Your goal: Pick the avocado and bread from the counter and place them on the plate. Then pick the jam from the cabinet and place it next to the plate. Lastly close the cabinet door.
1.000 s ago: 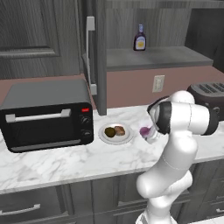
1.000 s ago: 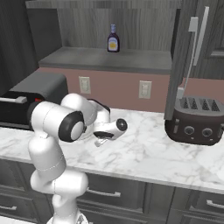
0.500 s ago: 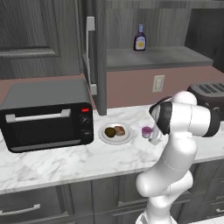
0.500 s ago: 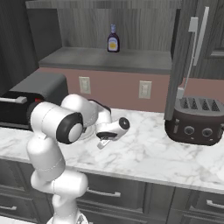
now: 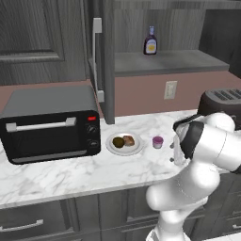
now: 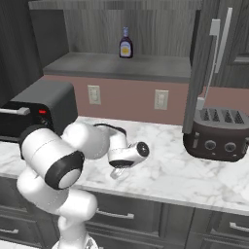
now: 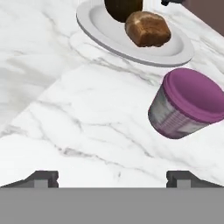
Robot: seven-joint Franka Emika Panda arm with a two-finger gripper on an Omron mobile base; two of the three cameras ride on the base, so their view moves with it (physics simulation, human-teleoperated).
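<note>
Jam (image 7: pixel 186 105) sits on the counter (image 5: pixel 70 174) just beside the plate (image 5: pixel 113 147), so we judge that part of the job is done. In the hand view our two finger tips stand far apart at the bottom, with nothing between them, so the gripper (image 7: pixel 113 177) is wide and holds nothing. On the plate we see the avocado (image 5: pixel 118 141) and the bread (image 5: pixel 129 140) side by side and touching. Now we think the last step is to close the cabinet door (image 5: pixel 101 61). It stands open, edge-on to us, and its long silver handle (image 5: pixel 96 59) runs up and down its front. The cabinet (image 5: pixel 164 61) shelf behind it holds a dark bottle (image 5: pixel 150 41) with a yellow label. To do this step well, we lift the hand straight up first, so we do not bump the jam or the plate as we leave. Then we go high, up to the door. We stay away from the black oven (image 5: pixel 49 123), which sits on the counter below the door. We put the hand on the side of the door that faces away from the shelf and push near the far edge, not near the hinge, because the door swings more easily there. We push slowly and evenly until the door lies flat on the cabinet. We cannot tell how hard the door is to swing, so we go gently.
</note>
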